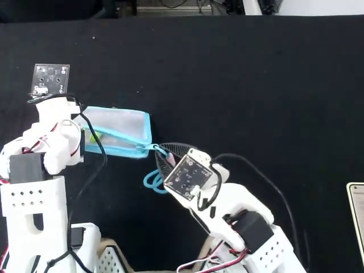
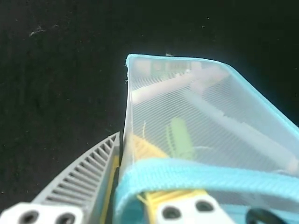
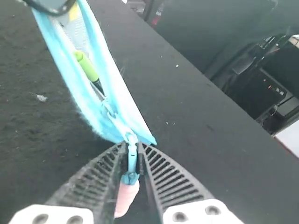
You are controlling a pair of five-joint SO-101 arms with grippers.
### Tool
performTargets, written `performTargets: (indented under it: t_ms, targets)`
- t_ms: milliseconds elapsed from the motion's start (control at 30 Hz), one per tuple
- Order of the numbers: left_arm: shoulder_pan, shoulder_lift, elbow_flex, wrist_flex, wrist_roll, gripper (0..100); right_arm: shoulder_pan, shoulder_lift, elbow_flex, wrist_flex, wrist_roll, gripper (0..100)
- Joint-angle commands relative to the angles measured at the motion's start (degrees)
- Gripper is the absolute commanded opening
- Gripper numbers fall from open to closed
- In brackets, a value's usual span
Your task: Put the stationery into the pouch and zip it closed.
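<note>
My left gripper pinches the left end of the one mesh pouch, near the left edge of the black table. Inside I count one green pen. The pale ones are hard to count through the mesh. My right gripper is pressed together on the single zipper pull at the pouch's right corner. Further right is wide bare table, then one white object cut off by the edge.
</note>
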Motion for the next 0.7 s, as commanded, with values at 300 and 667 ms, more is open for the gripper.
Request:
performTargets:
  t_ms: [300, 667]
  targets:
    - [0.8, -1.0, -4.2, -0.5, -0.5, 3, 0.7, 25.2, -23.7, 0.7, 0.6, 1.1]
    - [0.9, -1.0, -7.9, -0.6, -0.5, 3, 0.6, 36.8, -40.8, 0.7, 2.2, 1.1]
